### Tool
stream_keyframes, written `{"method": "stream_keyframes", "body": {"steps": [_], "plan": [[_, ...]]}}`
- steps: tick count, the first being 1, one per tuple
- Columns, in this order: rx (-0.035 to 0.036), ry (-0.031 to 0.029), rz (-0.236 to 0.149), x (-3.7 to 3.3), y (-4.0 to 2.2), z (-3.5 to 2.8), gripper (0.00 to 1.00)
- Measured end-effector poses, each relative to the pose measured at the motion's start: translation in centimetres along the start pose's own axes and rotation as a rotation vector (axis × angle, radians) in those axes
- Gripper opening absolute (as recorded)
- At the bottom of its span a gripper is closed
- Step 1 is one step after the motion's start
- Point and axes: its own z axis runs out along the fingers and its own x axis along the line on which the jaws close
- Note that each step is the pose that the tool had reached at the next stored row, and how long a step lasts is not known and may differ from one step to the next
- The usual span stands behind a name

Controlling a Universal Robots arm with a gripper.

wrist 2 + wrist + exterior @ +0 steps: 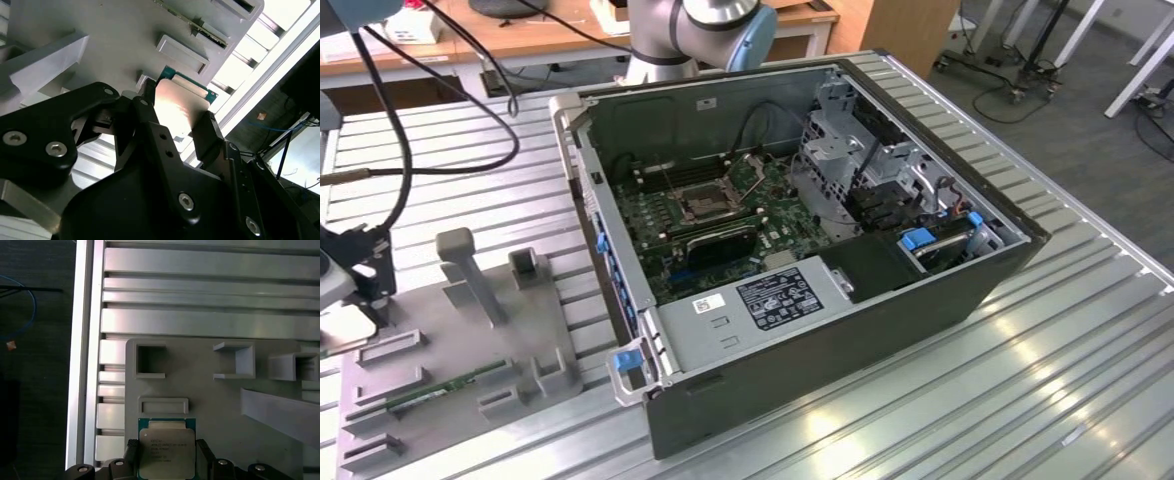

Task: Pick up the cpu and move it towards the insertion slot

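Observation:
The cpu [166, 447], a small square chip with a silvery top and a green rim, sits between my gripper's [166, 454] two black fingers [131, 451], which are closed against its opposite edges. It hangs over the grey fixture plate [215, 405]. The second wrist view shows the same grip from behind: the cpu [179, 97] is clamped in the gripper [177, 114]. In the exterior view the gripper [350, 275] is at the far left edge. The insertion slot [707, 197], a square socket with a dark centre, lies on the motherboard inside the open computer case [761, 350], well to the exterior view's right.
The grey fixture plate [480, 330] carries upright holders and pockets, and a green memory stick [447, 385]. The slatted aluminium table [1067, 350] ends close beside the gripper, at an edge [82, 365]. The case walls stand around the motherboard. Black cables [400, 150] hang at the left.

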Motion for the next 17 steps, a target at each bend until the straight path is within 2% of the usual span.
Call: {"method": "stream_keyframes", "body": {"steps": [10, 17], "plan": [[-0.0001, 0.0000, 0.000, 0.01, 0.05, -1.58, 0.54], [-0.0002, -0.0003, 0.000, 0.00, 0.07, -2.11, 0.54]]}}
